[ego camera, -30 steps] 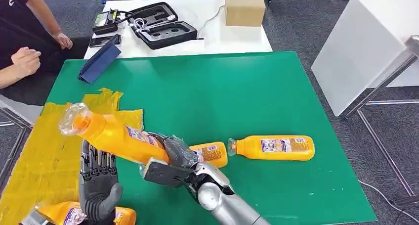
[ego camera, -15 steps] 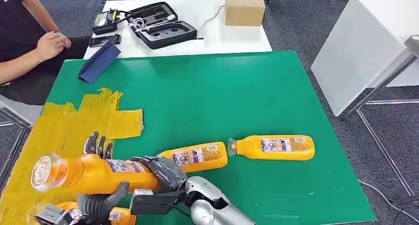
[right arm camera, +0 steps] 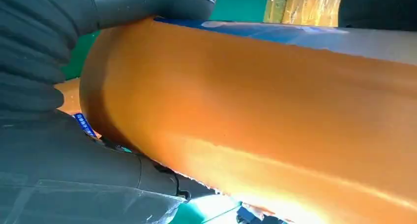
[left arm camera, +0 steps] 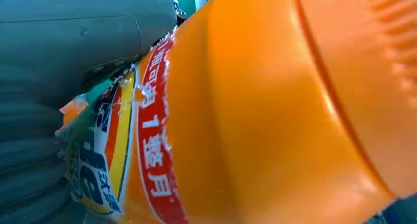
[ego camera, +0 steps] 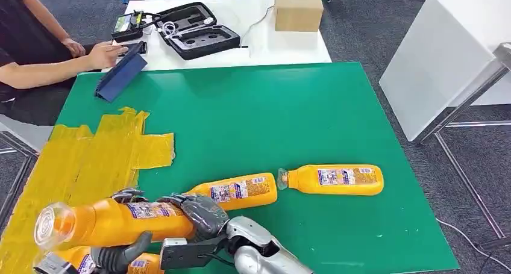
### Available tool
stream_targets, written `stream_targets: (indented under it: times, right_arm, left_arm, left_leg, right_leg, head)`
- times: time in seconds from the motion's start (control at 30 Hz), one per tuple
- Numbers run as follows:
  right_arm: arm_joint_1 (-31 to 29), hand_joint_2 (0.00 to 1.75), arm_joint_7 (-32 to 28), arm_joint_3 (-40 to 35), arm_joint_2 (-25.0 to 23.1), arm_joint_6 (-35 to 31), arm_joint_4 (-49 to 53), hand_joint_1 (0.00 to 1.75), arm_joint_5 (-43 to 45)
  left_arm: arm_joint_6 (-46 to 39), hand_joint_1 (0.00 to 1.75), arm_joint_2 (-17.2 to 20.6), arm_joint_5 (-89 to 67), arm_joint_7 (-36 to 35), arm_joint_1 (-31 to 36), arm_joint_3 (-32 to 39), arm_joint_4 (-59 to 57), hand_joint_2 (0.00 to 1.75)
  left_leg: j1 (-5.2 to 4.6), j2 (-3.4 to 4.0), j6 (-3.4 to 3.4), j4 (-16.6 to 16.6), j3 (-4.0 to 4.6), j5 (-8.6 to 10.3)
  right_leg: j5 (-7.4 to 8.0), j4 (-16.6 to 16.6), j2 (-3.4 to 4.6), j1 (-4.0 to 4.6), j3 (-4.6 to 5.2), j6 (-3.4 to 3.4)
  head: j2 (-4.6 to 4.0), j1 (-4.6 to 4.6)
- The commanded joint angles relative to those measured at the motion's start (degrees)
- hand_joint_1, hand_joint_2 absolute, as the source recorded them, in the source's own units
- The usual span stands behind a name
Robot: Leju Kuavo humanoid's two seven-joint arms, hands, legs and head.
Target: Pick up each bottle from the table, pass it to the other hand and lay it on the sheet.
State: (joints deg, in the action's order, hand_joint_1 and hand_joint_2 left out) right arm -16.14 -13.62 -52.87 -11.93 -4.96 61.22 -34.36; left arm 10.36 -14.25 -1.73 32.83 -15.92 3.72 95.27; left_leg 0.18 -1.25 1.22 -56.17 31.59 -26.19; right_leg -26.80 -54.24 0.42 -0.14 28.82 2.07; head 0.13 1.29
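Observation:
An orange juice bottle hangs lying level above the front left of the table, its clear cap end toward the yellow sheet. My right hand grips its base end. My left hand wraps its middle, fingers over the top and thumb underneath; the label lies against that hand. Under it, a second bottle lies at the sheet's front edge. Two more bottles lie on the green mat.
A person sits at the far left, one hand on a blue case at the mat's back corner. Behind the mat are a black foam case and a cardboard box. A white table stands to the right.
My left hand's fingers have curled over the top of the held bottle, which has sunk slightly. The person's hand has reached to the blue case.

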Motion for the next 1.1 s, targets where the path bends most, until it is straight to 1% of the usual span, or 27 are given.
stream_targets:
  times: [0.03,0.07,0.1,0.13,0.17,0.23,0.3,0.33,0.37,0.4,0.43,0.47,0.5,0.57,0.6,0.83,0.9,0.93,1.0,1.07,1.1]
  right_arm:
    - [1.46,1.75,1.0,-2.23,2.53,-0.57,-0.05,1.75,-1.11]
    - [1.47,1.75,1.19,-1.65,2.41,-0.78,-0.14,1.75,-1.07]
    - [1.35,1.75,1.35,-1.07,2.37,-1.05,-0.18,1.54,-1.05]
    - [1.2,1.75,1.49,-0.68,2.39,-1.55,-0.13,0.44,-1.33]
    - [1.06,1.75,1.5,-0.16,2.49,-1.55,0.09,0.0,-1.31]
    - [-0.21,1.75,2.58,1.03,3.06,-1.58,-0.04,0.0,-1.11]
    - [-0.49,1.75,2.62,1.27,3.17,-1.5,-0.11,0.0,-1.06]
    - [-0.73,0.0,2.59,1.39,3.31,-1.41,-0.21,0.0,-1.08]
    - [-0.73,0.0,2.81,2.36,3.52,-2.03,0.25,0.0,-0.74]
    - [-0.85,0.0,3.16,3.15,4.18,-2.47,1.17,0.0,-0.63]
    - [-1.36,0.0,3.51,4.67,5.52,-3.0,2.61,0.0,0.01]
    - [-1.97,0.0,3.69,5.83,6.51,-2.96,3.4,0.0,0.56]
    - [-2.72,0.0,3.54,6.73,7.29,-2.41,3.76,0.0,1.3]
    - [-3.12,0.0,3.3,7.24,7.66,-1.83,3.89,0.0,1.71]
    - [-3.0,0.0,3.34,7.18,7.5,-1.9,3.9,0.0,1.67]
    - [-2.52,0.0,3.38,6.96,7.1,-2.01,3.83,0.0,1.67]
    - [-4.15,0.0,3.57,6.66,8.46,-1.97,4.21,0.0,1.96]
    - [-5.4,0.0,3.49,7.23,9.68,-1.39,4.78,0.0,3.29]
    - [-7.34,0.0,3.45,7.99,11.42,-0.2,5.11,0.0,4.48]
    - [-8.77,0.0,3.34,8.85,12.62,0.9,4.84,0.0,4.91]
    - [-9.56,0.0,3.42,8.85,12.96,1.54,4.32,0.0,4.96]
  left_arm:
    - [1.42,1.75,-0.45,0.35,-0.13,2.21,1.8,-1.28,1.75]
    - [1.72,1.75,-0.47,0.29,0.09,2.18,1.77,-1.06,1.75]
    - [1.78,1.75,-0.46,0.14,0.23,2.13,1.66,-0.74,1.75]
    - [1.52,1.75,-0.45,-0.26,0.39,2.1,1.56,-0.37,1.75]
    - [0.9,1.75,-0.33,-0.91,0.51,2.15,1.43,0.02,1.75]
    - [-1.84,1.75,0.1,-3.34,0.72,3.02,1.27,0.47,1.75]
    - [-1.95,1.75,0.19,-3.33,0.59,3.27,1.31,0.53,1.75]
    - [-3.35,1.75,0.28,-4.79,0.48,3.54,1.56,0.55,1.75]
    - [-10.94,1.75,0.31,-11.08,1.4,4.12,1.79,0.66,1.75]
    - [-16.22,1.75,0.25,-15.31,1.9,5.31,1.67,0.62,1.75]
    - [-27.86,1.75,-0.28,-24.73,1.82,7.7,2.81,0.19,1.75]
    - [-33.64,1.75,0.92,-28.4,0.54,9.31,2.3,-0.45,1.75]
    - [-36.11,1.75,1.72,-30.11,-0.44,10.57,2.41,-1.01,1.75]
    - [-36.12,1.75,2.22,-29.99,-0.91,11.13,2.61,-1.16,1.75]
    - [-36.17,1.75,2.27,-30.02,-0.84,10.93,2.62,-1.2,1.75]
    - [-36.25,1.75,2.08,-30.12,-0.74,10.42,2.34,-1.35,1.75]
    - [-46.35,1.75,3.59,-39.48,-3.71,11.78,3.09,-3.22,1.75]
    - [-50.36,1.75,5.01,-46.47,-6.62,13.52,5.25,-5.6,1.75]
    - [-50.36,1.75,6.06,-55.31,-9.29,16.37,9.78,-8.9,1.75]
    - [-50.36,1.75,7.04,-65.49,-11.79,19.47,13.88,-13.88,1.75]
    - [-50.36,1.75,7.57,-70.57,-13.74,20.69,15.04,-16.35,1.75]
  left_leg:
    - [0.01,-0.06,-0.02,0.06,-0.09,0.01]
    - [0.06,-0.04,-0.04,0.05,-0.19,-0.03]
    - [0.03,-0.04,-0.02,0.04,-0.08,0.0]
    - [0.03,-0.04,-0.04,0.04,-0.14,-0.01]
    - [0.04,-0.06,-0.03,0.03,-0.07,0.01]
    - [0.01,-0.06,-0.02,0.03,-0.05,0.02]
    - [0.06,-0.08,-0.03,0.0,-0.02,0.03]
    - [0.05,-0.06,-0.03,-0.01,-0.09,0.02]
    - [0.02,-0.05,-0.02,0.01,-0.01,0.04]
    - [0.05,-0.03,-0.03,-0.01,-0.07,0.01]
    - [0.07,-0.04,-0.04,-0.04,-0.07,0.0]
    - [0.02,-0.17,-0.02,-0.03,0.03,0.06]
    - [0.05,-0.24,-0.02,-0.07,0.02,0.06]
    - [0.03,-0.25,-0.02,-0.05,0.05,0.1]
    - [0.01,-0.12,-0.01,0.0,-0.01,0.08]
    - [0.01,-0.01,-0.03,0.0,-0.19,-0.02]
    - [0.05,0.01,-0.05,-0.03,-0.22,-0.04]
    - [0.0,-0.01,-0.03,0.01,-0.11,0.03]
    - [0.04,0.03,-0.06,-0.03,-0.15,0.03]
    - [-0.02,-0.04,-0.03,0.03,-0.04,0.12]
    - [0.02,0.0,-0.06,0.02,-0.09,0.14]
  right_leg:
    - [-0.02,0.09,-0.14,0.01,-0.15,0.0]
    - [-0.04,0.13,-0.17,0.07,-0.29,-0.01]
    - [-0.01,0.09,-0.12,0.04,-0.15,0.0]
    - [-0.03,0.1,-0.16,0.04,-0.21,-0.01]
    - [-0.01,0.08,-0.14,0.04,-0.14,0.0]
    - [-0.01,0.06,-0.15,0.02,-0.1,0.0]
    - [0.01,0.07,-0.17,0.06,-0.11,0.0]
    - [-0.01,0.06,-0.2,0.06,-0.18,0.0]
    - [0.01,0.05,-0.13,0.02,-0.07,0.0]
    - [0.0,0.06,-0.14,0.06,-0.15,0.0]
    - [-0.01,0.04,-0.18,0.09,-0.18,-0.01]
    - [-0.01,0.02,-0.27,0.03,-0.1,0.01]
    - [-0.02,0.01,-0.38,0.06,-0.16,0.01]
    - [0.01,0.0,-0.35,0.04,-0.1,0.01]
    - [0.03,0.03,-0.17,0.01,-0.1,0.01]
    - [-0.04,0.04,-0.12,0.03,-0.29,-0.01]
    - [-0.05,0.04,-0.12,0.07,-0.34,-0.02]
    - [0.01,0.04,-0.08,0.01,-0.18,0.0]
    - [0.02,0.01,-0.11,0.05,-0.24,-0.02]
    - [0.07,0.01,-0.11,-0.01,-0.08,0.0]
    - [0.1,0.03,-0.11,0.04,-0.15,-0.02]
  head:
    - [0.0,0.0]
    - [0.0,0.0]
    - [0.0,0.0]
    - [0.0,0.0]
    - [0.0,0.0]
    - [0.0,0.0]
    - [0.0,0.0]
    - [0.0,0.0]
    - [0.0,0.0]
    - [0.0,0.0]
    - [0.0,0.0]
    - [0.0,0.0]
    - [0.0,0.0]
    - [0.0,0.0]
    - [0.0,0.02]
    - [0.0,0.0]
    - [0.0,0.0]
    - [0.0,0.0]
    - [0.0,0.0]
    - [0.0,0.0]
    - [0.0,0.0]
